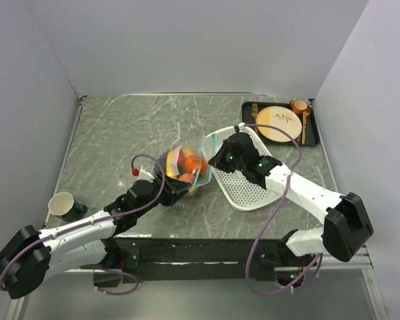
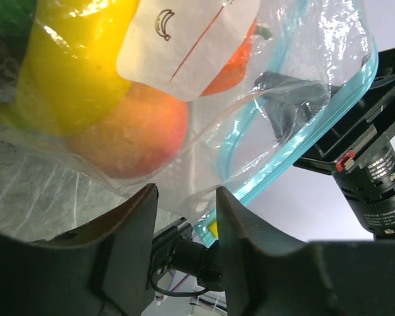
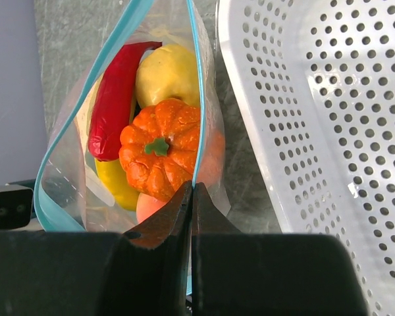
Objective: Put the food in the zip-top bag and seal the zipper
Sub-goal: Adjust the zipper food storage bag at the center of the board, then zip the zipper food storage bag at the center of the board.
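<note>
The bag, food inside, sits in the middle of the counter, a white basket at its 3 o'clock. The right pincer is clamped on the zipper from 3 o'clock. The left pincer, at 7 o'clock, stands parted around the bag's film.

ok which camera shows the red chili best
Right wrist: it looks down the open mouth of the zip-top bag and shows the red chili nearly whole. Top external shows only a small blur of colours; left wrist shows other fruit, no chili.
</note>
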`<act>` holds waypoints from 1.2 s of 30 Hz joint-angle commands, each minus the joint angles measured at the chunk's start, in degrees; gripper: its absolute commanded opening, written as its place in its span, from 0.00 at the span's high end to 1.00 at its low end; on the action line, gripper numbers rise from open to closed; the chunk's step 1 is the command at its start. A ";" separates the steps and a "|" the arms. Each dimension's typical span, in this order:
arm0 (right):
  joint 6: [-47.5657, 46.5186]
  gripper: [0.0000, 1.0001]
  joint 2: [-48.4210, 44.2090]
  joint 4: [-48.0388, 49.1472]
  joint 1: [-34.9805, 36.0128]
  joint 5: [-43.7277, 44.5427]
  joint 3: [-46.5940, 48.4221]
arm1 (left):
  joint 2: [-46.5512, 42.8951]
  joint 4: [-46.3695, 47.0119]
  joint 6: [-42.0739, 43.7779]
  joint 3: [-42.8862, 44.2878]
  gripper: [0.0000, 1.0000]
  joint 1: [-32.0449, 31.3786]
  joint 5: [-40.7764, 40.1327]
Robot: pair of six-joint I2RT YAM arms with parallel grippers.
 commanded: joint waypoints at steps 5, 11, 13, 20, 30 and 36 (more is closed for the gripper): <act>-1.48 0.95 0.02 0.89 0.83 0.79 2.45 | -2.47 -0.70 1.37 4.08 0.68 0.20 -1.86; -1.57 0.95 0.19 0.90 1.09 0.43 2.45 | 0.17 2.46 0.06 2.94 0.84 0.82 1.29; -1.75 0.95 0.11 0.98 1.26 0.61 2.54 | 1.13 3.51 0.14 3.02 0.88 0.90 2.09; -2.36 0.94 -0.51 0.54 1.18 1.66 2.36 | 2.11 5.36 0.58 2.50 0.99 0.99 3.41; -3.68 0.27 -8.13 -6.31 1.09 11.67 2.19 | 1.66 9.05 1.72 0.48 0.99 0.99 4.38; 1.76 0.31 -18.59 -6.06 1.61 8.62 -4.99 | 2.01 10.63 2.08 0.13 0.99 0.99 5.17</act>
